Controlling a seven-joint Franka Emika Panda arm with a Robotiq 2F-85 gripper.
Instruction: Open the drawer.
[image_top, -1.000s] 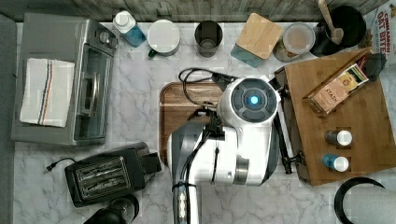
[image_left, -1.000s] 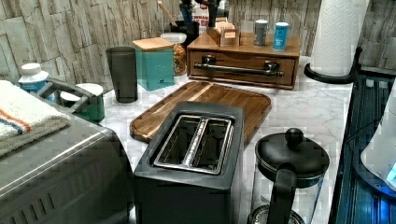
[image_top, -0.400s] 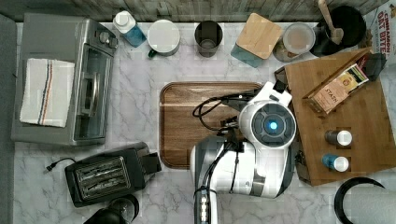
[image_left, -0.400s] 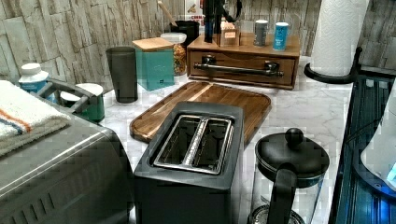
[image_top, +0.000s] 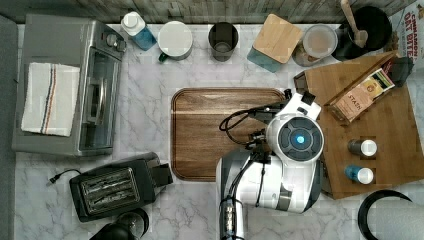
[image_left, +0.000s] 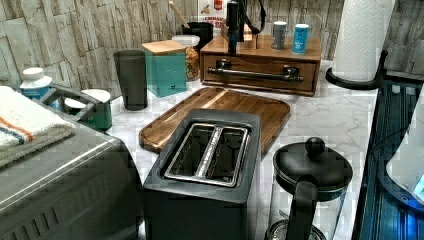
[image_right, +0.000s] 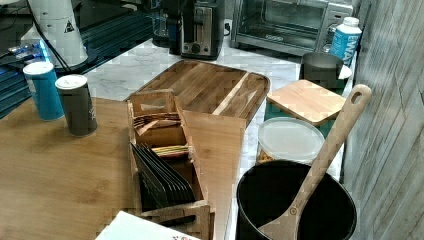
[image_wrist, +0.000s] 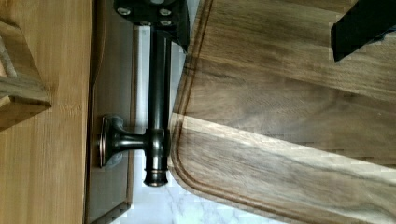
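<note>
The arm has swung off the middle of the wooden tray and now hangs over the front edge of the cabinet. This puts the gripper above the handle.

The drawer sits in that cabinet, fully shut, with its dark front flush. The jaws stand wide open and hold nothing. One finger is over the bar and the other is out over the tray, which lies on the bench just in front of the cabinet.

The approach looks nearly done. What probably remains is to come down, close on the bar, and pull away from the cabinet.
</note>
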